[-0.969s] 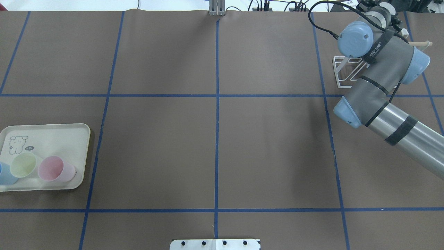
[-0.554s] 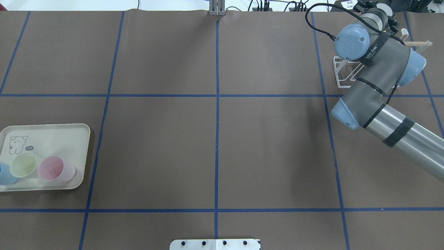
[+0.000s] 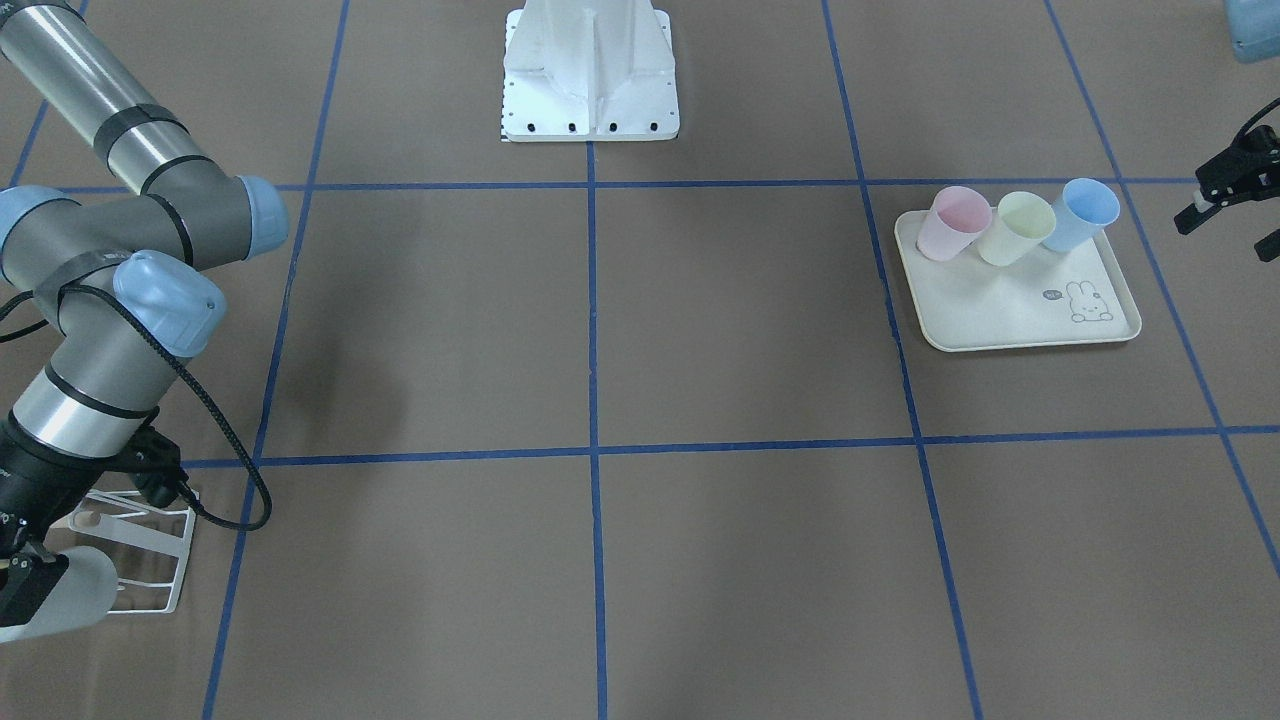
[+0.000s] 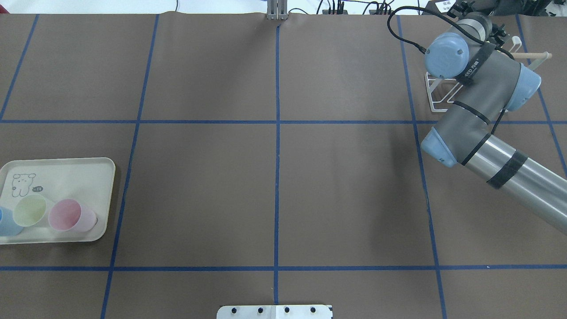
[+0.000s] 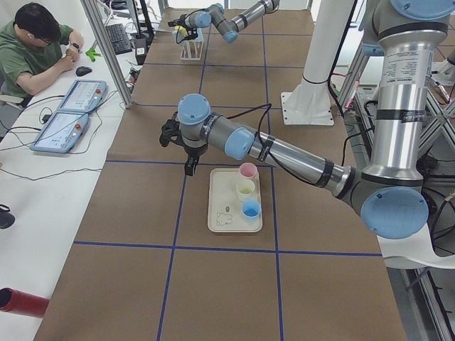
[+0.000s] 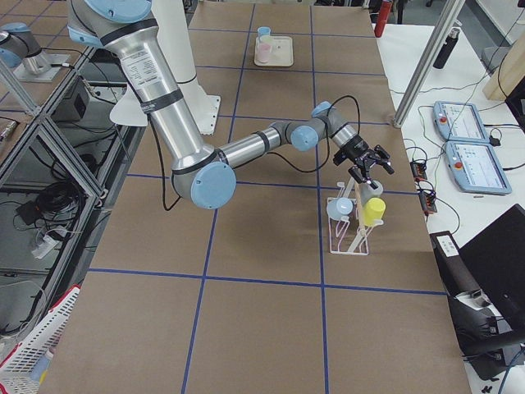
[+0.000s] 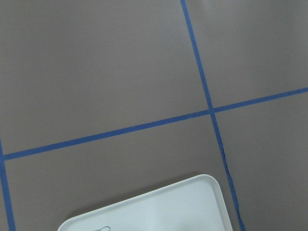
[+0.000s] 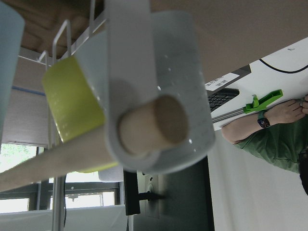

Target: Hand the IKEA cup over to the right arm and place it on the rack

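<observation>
The white wire rack with its wooden dowel stands at the far right. It carries a pale blue cup, a yellow cup and a white cup against the dowel's end. My right gripper hovers just above the white cup with its fingers spread, open. In the front view one black finger shows beside the white cup. My left gripper is open and empty, off the tray's outer side. Pink, green and blue cups stand on the cream tray.
The robot's white base plate is at the near middle edge. Blue tape lines divide the brown table. The right arm's thick black cable loops beside the rack. An operator sits at a side desk.
My right arm's wrist has shifted slightly left and toward the table's near edge, and more of the dowel shows. The cups on the tray have not moved.
</observation>
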Tool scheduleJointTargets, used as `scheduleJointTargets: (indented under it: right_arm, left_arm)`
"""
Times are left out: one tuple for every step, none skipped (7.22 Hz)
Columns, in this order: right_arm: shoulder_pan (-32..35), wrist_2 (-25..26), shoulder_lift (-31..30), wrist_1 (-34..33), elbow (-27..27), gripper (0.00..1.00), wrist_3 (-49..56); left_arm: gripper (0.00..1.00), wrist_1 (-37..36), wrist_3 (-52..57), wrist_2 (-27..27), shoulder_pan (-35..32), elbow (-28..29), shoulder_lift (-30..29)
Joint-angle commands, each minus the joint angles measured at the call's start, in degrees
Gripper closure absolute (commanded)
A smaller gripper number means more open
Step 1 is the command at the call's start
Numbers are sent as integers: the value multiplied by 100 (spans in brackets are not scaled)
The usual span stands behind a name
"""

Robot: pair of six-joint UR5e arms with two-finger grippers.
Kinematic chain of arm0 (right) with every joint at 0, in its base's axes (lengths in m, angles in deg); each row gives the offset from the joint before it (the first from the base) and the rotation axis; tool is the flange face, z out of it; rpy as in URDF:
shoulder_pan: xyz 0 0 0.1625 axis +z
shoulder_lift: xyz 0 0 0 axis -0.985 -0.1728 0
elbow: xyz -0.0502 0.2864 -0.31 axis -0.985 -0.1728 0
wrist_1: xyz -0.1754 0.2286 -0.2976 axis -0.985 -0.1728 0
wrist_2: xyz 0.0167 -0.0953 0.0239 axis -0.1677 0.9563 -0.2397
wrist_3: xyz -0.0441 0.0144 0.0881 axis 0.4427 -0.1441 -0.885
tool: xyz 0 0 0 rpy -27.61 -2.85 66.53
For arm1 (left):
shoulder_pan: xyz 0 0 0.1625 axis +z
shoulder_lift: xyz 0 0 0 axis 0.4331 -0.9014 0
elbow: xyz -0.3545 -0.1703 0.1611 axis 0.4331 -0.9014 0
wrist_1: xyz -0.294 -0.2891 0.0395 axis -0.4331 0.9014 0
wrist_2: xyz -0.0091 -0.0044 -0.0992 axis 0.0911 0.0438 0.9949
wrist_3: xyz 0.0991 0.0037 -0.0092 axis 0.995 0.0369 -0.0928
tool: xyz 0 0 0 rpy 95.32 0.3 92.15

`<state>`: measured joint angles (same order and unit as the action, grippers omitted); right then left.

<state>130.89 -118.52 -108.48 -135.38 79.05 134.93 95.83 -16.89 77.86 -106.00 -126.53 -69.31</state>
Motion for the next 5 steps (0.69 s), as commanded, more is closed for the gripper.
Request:
scheduleJointTargets:
  right_arm:
    - [-4, -2, 3, 0, 9, 1, -5]
    - [5, -11, 38, 0, 43, 1, -14]
    - [23, -81, 73, -9, 209, 1, -179]
    - [84, -404, 65, -18, 437, 1, -503]
    - [189, -859, 56, -18, 683, 1, -941]
  left_arm:
    - [0, 4, -42, 7, 0, -9, -8]
    - [0, 13, -42, 7, 0, -9, -8]
    - [0, 21, -42, -2, 0, -26, -8]
    - [0, 13, -24, -71, 0, -53, -8]
    - [0, 39, 37, -185, 0, -79, 10]
